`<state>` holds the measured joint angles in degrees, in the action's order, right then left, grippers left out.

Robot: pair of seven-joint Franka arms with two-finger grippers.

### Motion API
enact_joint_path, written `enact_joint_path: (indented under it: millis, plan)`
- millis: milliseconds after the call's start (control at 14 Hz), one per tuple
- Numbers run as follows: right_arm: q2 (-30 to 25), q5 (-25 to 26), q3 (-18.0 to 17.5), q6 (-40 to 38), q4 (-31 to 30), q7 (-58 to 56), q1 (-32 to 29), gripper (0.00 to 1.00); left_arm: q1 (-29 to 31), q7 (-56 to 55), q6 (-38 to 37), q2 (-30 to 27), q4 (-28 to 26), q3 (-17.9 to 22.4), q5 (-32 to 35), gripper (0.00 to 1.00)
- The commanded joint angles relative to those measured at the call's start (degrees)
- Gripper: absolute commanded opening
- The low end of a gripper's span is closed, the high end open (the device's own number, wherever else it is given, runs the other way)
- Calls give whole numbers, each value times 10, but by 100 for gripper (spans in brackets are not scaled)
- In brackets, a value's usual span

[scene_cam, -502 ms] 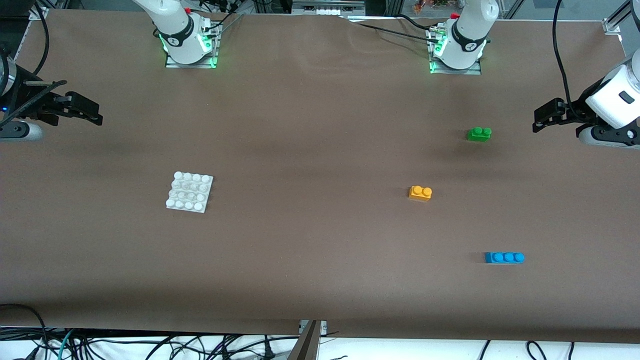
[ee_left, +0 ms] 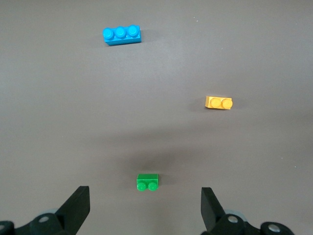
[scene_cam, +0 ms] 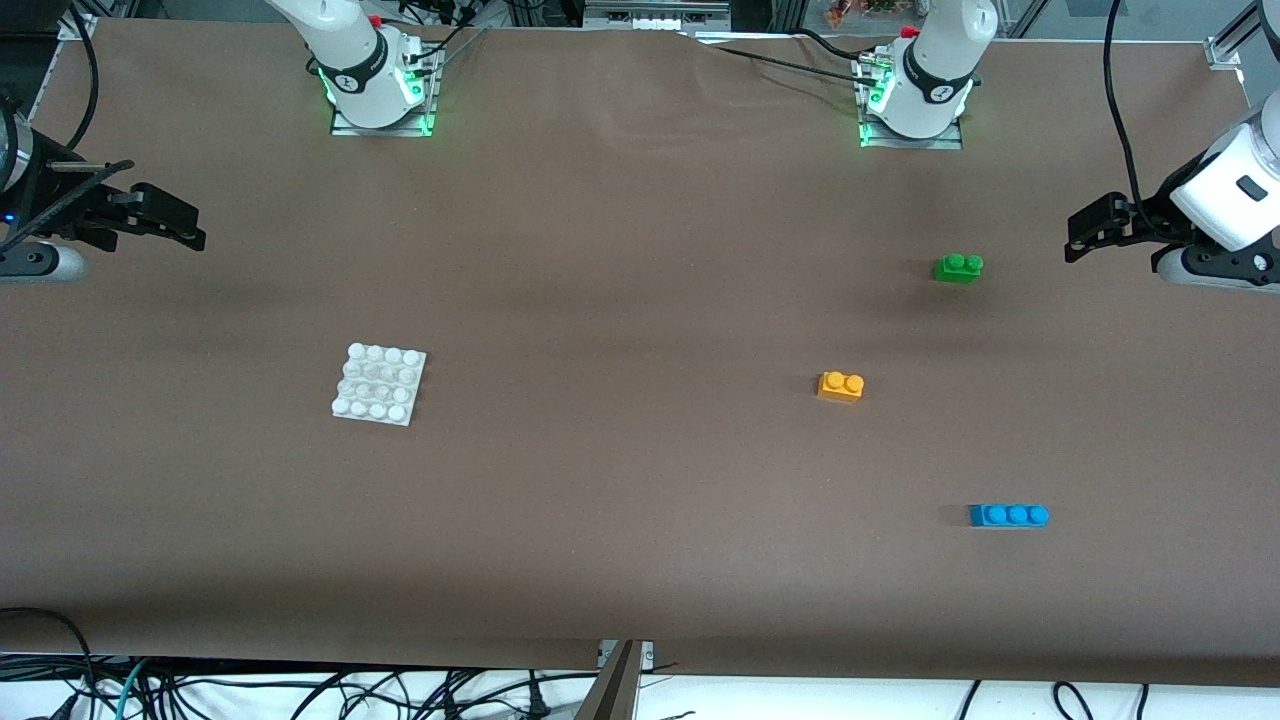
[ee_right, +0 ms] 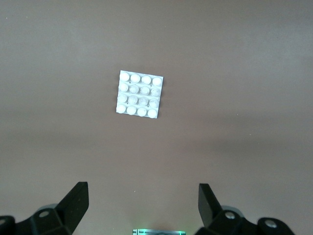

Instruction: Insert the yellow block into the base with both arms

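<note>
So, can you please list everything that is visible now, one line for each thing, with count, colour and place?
yellow block: one, orange-yellow, on the table toward the left arm's end
base: one, white, on the table toward the right arm's end
green brick: one, green, farther from the front camera than the yellow block
blue brick: one, blue, nearest the front camera
table: one, brown
left tool: one, black, open, empty, over the table's end, waiting
right tool: one, black, open, empty, over its own table end

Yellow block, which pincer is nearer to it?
Left. The left pincer hangs at the yellow block's end of the table; the right pincer hangs at the other end.
</note>
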<state>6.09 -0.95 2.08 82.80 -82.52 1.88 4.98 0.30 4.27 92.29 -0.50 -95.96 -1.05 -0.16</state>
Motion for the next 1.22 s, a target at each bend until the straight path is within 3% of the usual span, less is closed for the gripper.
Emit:
enact_joint_path:
  millis: [0,1146]
  plan:
    - [-7,-9,1,-4,3,-5,-1,99,8,14,14,-24,-29,-7,2,100]
    - [0,-15,-1,14,0,1,0,99,6,12,-4,-12,-15,-6,2,100]
